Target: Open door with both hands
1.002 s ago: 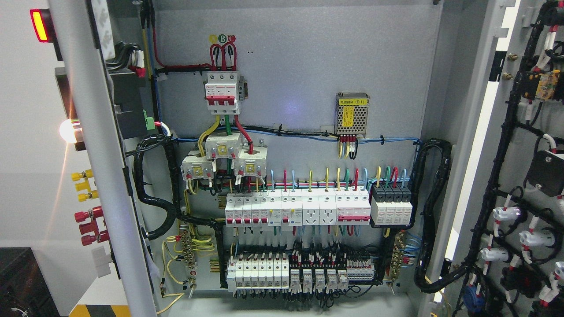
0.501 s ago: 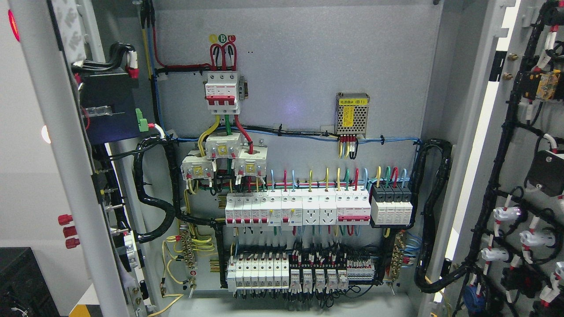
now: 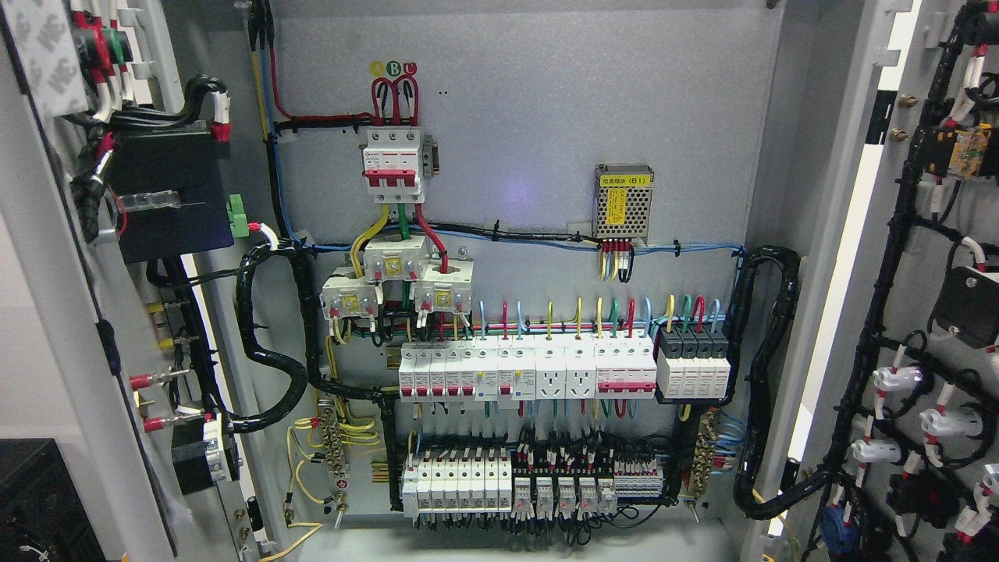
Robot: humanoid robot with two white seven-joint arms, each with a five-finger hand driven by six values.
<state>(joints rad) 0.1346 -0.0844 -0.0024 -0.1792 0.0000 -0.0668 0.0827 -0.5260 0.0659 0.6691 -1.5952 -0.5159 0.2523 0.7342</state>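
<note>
Standing open: both doors, the left door swung wide at the picture's left, the right door at its right.
Hands: neither shows, so their state cannot be told.
Cabinet: grey back panel carrying breaker rows, a red-topped main breaker, a mesh power supply.
Door insides: black wiring looms.

Open electrical cabinet, left door and right door swung wide, wired breakers inside

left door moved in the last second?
Yes. The left door has swung further open, its edge sliding left away from the fixed red breaker; its inner wiring now faces the camera. No hand is in view.
</note>
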